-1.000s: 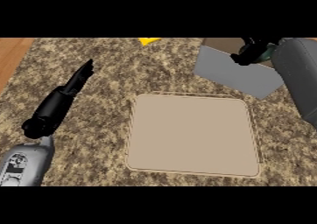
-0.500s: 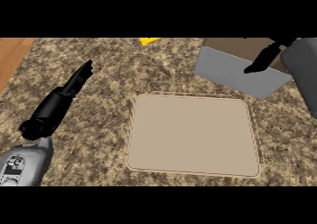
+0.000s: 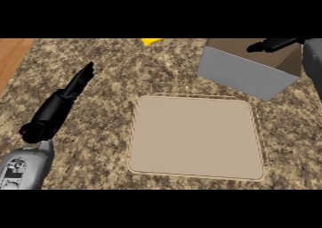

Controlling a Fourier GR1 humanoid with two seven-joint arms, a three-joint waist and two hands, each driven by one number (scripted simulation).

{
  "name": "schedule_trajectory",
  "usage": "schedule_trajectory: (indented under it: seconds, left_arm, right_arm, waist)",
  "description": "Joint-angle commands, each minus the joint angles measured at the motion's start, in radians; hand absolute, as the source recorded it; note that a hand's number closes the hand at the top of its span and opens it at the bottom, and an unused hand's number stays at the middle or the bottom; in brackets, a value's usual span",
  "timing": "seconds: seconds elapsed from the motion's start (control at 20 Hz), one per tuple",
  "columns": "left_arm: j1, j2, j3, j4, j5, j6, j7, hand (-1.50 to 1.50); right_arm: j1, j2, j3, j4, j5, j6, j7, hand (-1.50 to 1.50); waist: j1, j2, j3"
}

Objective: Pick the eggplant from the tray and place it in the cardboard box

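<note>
The tray [image 3: 196, 136] lies in the middle of the counter [image 3: 111, 111] and nothing is on it; the eggplant shows nowhere in the head view. The right hand [image 3: 272, 45] is above the open top of the cardboard box [image 3: 246, 73], at the far right, and its fingers look stretched and hold nothing that I can see. So I judge that the eggplant is probably already inside the box, hidden by its wall, but I cannot confirm this. The left hand [image 3: 62, 107] rests at the left side of the counter with straight fingers, well apart from the tray. A small yellow object [image 3: 150, 42] is at the far edge. To do this step well, the right hand should go straight up and away from the box, without touching its walls, so that the box does not move or tip.
</note>
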Motion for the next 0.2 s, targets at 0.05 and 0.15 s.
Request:
schedule_trajectory:
  seconds: [0.05, 0.15]
  left_arm:
    - [0.005, 0.002, -0.007, -0.044, 0.012, -0.018, 0.027, 0.0]
    - [-0.042, -0.011, -0.01, 0.004, -0.007, -0.002, 0.01, 0.0]
  right_arm:
    - [-0.004, -0.087, -0.121, 0.05, -0.11, 0.015, 0.064, -1.5]
    - [0.045, -0.075, -0.132, 0.042, -0.118, -0.035, 0.009, -1.5]
  waist:
    - [0.027, 0.006, 0.0]
    - [0.022, 0.015, 0.001]
